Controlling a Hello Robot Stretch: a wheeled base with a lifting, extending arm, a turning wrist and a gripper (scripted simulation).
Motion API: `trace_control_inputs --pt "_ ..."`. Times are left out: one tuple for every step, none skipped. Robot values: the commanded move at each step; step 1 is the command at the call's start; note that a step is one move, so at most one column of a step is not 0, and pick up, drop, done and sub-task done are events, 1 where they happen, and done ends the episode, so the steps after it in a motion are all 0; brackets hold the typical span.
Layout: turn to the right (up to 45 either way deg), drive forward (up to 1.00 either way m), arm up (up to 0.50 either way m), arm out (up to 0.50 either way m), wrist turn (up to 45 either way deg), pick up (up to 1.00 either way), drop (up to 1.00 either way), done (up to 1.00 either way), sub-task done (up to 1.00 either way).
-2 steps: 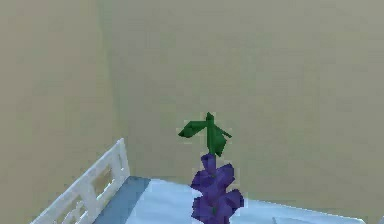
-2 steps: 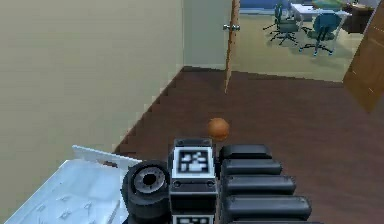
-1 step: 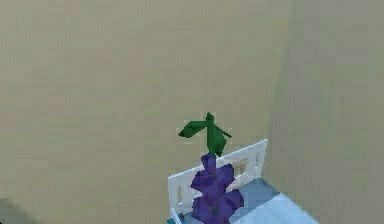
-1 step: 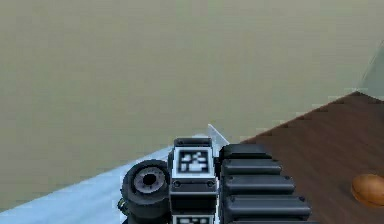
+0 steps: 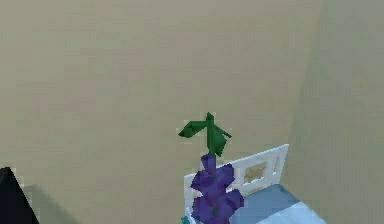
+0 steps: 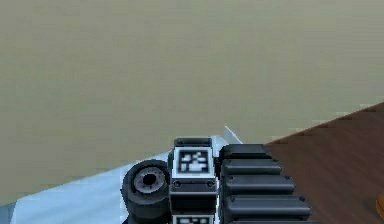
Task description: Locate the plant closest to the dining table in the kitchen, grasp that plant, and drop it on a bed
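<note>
1. Plant point(image 5: 212, 178): purple blooms and green leaves, upright by the white headboard point(image 5: 262, 167) at the bed point(image 5: 295, 210). Its base is cut off, so I cannot tell whether it rests or hangs. I judge it is here for the drop.
2. Tool point(image 6: 148, 190): dark body against the bed's pale corner. I cannot tell its grip or whether it holds anything.
3. Arm point(image 6: 260, 185): lies out toward the bed, presumably to bring the load over the mattress.

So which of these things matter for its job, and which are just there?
For the job: plant with purple flowers; pale blue bed with white headboard; gripper, can't tell if holding anything.
Just there: beige wall; brown floor; dark object at lower left.
</note>
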Motion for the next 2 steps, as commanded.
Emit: trace_control_inputs --pt "0.0 0.00 0.00 0.34 0.0 0.00 0.00 0.00 0.00" --pt "0.0 0.00 0.00 0.00 39.0 0.00 0.00 0.00 0.00"
